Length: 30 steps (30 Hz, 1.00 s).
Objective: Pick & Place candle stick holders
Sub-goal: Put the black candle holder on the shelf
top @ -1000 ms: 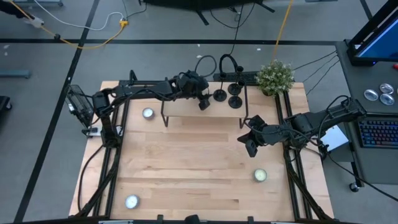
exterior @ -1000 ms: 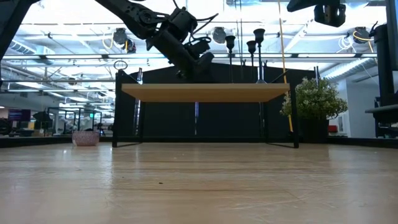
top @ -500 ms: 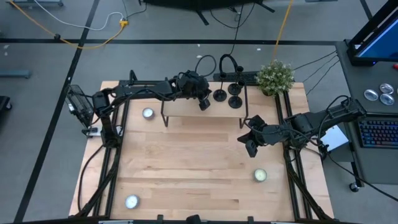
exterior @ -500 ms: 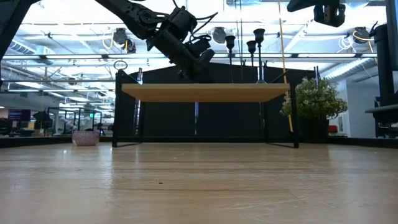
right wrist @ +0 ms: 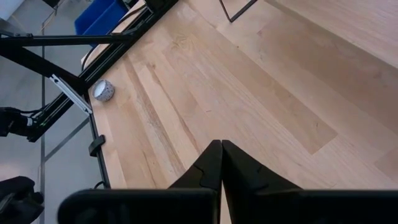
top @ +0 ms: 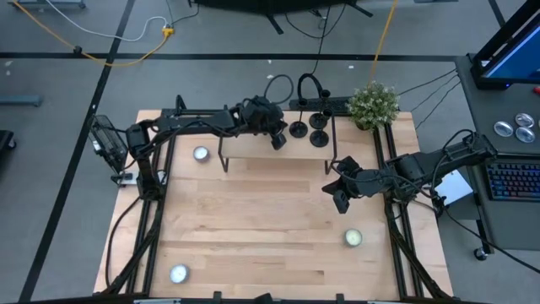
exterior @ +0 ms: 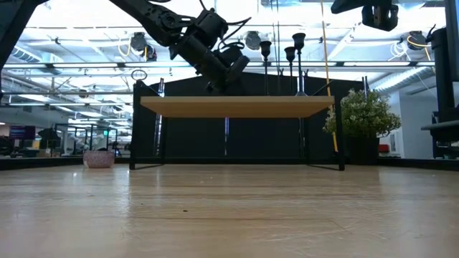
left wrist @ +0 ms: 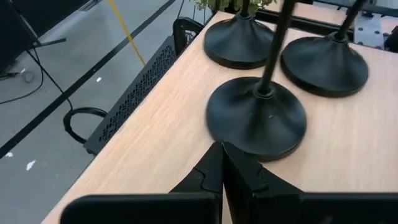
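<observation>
I had the left pincer (top: 277,139) over the raised shelf (top: 253,143) at the back of the surface (top: 270,219), its fingers pressed together on nothing, tips just beside the nearest of the three candle stick holders (left wrist: 256,116). All three stood upright in a cluster on that shelf. My right pincer (top: 339,196) hung above the surface's right side, also closed and empty.

three candle stick holders (top: 309,129) stand close together on the right part of a raised shelf (top: 253,149) at the far side of the surface (top: 270,219). the left pincer (top: 277,141) sits just left of them. a plant (top: 373,104) stands far right.
</observation>
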Available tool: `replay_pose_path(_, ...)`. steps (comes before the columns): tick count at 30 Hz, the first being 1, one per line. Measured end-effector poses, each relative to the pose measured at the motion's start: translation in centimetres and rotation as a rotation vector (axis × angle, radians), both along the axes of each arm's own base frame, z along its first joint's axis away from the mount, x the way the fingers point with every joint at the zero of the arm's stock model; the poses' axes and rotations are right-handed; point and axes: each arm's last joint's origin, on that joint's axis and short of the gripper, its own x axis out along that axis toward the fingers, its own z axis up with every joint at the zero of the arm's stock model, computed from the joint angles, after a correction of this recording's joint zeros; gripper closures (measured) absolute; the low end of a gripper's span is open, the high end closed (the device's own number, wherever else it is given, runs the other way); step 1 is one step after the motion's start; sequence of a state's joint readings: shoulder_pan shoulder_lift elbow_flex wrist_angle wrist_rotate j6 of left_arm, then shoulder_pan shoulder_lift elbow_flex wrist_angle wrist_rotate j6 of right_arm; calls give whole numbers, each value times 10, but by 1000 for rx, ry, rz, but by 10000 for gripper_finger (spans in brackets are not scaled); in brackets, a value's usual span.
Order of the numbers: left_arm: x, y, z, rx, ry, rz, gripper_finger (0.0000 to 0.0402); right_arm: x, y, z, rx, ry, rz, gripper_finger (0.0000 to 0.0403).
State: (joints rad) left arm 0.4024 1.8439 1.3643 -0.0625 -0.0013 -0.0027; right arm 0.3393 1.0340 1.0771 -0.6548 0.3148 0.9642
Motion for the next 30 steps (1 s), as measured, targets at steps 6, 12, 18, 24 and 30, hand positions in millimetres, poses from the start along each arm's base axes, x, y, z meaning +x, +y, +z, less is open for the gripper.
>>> replay_pose_path(6,5,-6,4,-6,-50,-6,397,0,0,0,0,0,-1,403)
replay_pose_path(12,5,-8,4,-32,-61,10,398,0,0,0,1,0,-2,403)
replay_pose_path(18,6,-9,3,-37,-59,42,398,0,0,0,0,0,-1,403)
replay_pose_path(24,18,-15,-10,-53,-76,18,399,0,0,0,1,-1,0,403)
replay_pose_path(30,21,-17,-15,-66,-78,44,399,2,1,2,5,-25,6,403)
